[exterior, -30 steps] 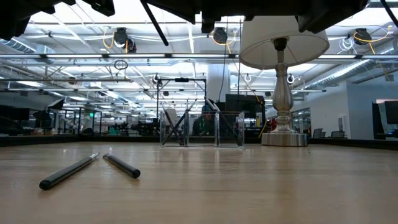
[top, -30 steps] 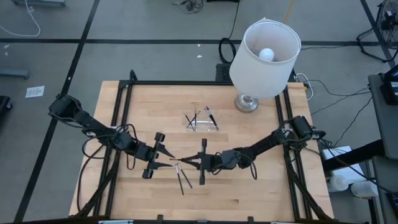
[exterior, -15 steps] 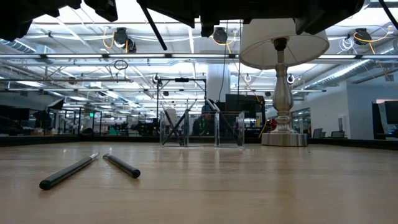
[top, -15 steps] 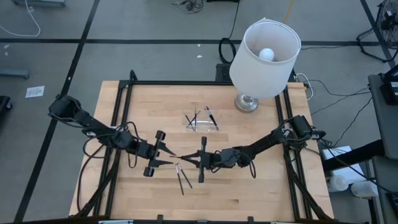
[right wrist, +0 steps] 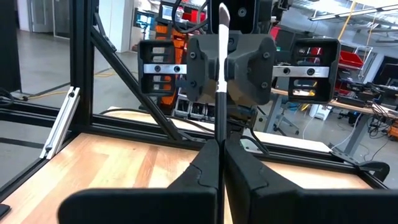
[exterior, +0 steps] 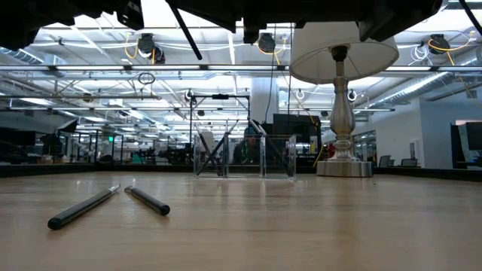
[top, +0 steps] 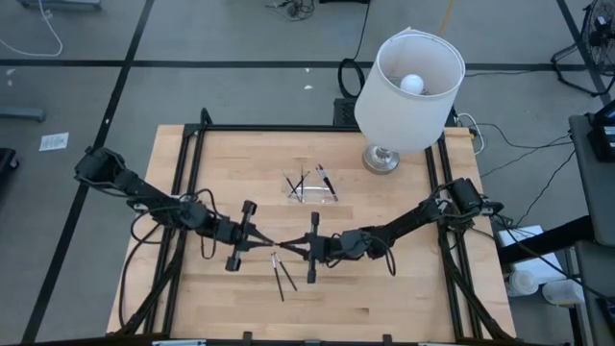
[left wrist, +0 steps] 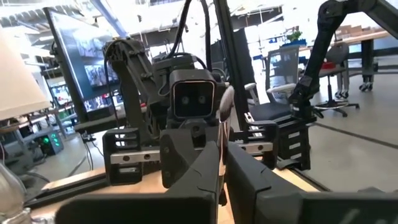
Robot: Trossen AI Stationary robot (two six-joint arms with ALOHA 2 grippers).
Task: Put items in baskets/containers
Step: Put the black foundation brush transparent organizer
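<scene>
A thin dark stick with a pale upper end stands slanted in the air over the table's middle. My left gripper and my right gripper face each other, both shut on it. The stick's lower end shows at the top of the low view. Two more sticks lie flat on the wood nearer the front, also seen in the low view. The clear tray at mid-table holds several sticks, which lean against its walls. My left gripper pinches the stick between its two fingers, coming level from the table's left with the fingers across it. The pale part rises above the fingers. The stick is clear of the table. My right gripper pinches the same stick's dark part between its two fingers, coming level from the table's right with the fingers across it. The stick rises steeply from the fingers, clear of the table.
A lamp with a white shade and metal foot stands at the table's far right. Black frame rails run along the table's sides. Bare wood lies toward the front.
My left gripper has shut on the stick that my right gripper holds up; its fingers stood apart on either side of it before. Both arms and the stick have kept their places.
</scene>
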